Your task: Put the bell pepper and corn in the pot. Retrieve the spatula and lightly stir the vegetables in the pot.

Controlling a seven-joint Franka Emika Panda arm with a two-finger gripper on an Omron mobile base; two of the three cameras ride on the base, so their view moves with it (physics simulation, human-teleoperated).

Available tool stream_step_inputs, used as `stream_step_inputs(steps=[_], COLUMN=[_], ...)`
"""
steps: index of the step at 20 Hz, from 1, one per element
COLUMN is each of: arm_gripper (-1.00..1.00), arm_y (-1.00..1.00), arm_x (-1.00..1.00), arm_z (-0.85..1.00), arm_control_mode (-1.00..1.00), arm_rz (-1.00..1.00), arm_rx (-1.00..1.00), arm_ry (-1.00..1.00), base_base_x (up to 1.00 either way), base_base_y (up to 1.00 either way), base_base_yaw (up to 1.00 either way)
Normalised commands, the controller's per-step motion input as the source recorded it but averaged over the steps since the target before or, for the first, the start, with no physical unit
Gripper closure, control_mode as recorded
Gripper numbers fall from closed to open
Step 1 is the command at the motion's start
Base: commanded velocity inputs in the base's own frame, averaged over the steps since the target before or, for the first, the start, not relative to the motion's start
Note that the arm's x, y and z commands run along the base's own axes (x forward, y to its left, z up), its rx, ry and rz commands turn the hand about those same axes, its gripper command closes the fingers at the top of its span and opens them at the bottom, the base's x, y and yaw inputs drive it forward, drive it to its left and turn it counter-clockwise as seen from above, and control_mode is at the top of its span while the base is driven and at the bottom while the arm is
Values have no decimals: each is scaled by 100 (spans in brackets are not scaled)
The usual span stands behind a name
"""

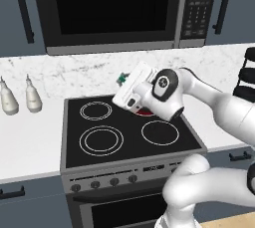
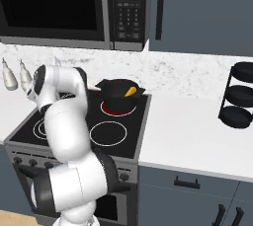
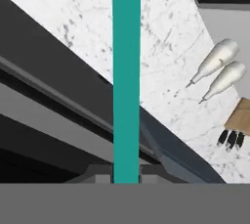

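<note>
Pincer [image 3: 126, 176] clamped tight on the spatula [image 3: 126, 71], green handle running straight up from between the fingertips and off the top of the hand view. Held high over the back of the stove [image 1: 69, 137], tilted, nose aimed up toward the wall and the microwave [image 1: 109, 8] rather than down at any pan. Just below and behind the hand, the pot [image 2: 118, 96] sitting on the glowing red back burner, seen best from the right base camera. Something yellow-orange peeking over its rim there, most likely the corn [image 2: 130, 91]; can't confirm the bell pepper, inside of the pot too dark to read. So, judging by that: vegetables probably in, spatula fetched and in hand, stirring not yet begun, blade end not down in the pot. Off to one side on the counter, two white bottles [image 1: 20, 97], well apart from the hand. Working end of the spatula hard to make out: a small green scrap poking past the hand in the left base view, nothing clearer. Pot itself almost wholly masked by the wrist from the left, only a sliver of red burner showing beneath. Fingertips barely visible, cut off at the bottom of the hand view.
</note>
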Motion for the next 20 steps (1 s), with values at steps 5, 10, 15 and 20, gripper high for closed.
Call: stream_step_inputs(steps=[5, 10, 15, 20], arm_gripper=[100, 100, 100, 100], arm_y=[-31, -25, -8, -22], arm_x=[11, 33, 36, 7], arm_z=[-40, -5, -20, -22], arm_control_mode=[-100, -100, -100, -100], arm_rz=[29, 22, 18, 3], arm_rx=[-39, -36, -32, -20], arm_ry=[0, -6, 0, 9], base_base_x=[0, 0, 0, 0], base_base_y=[0, 0, 0, 0], base_base_yaw=[0, 0, 0, 0])
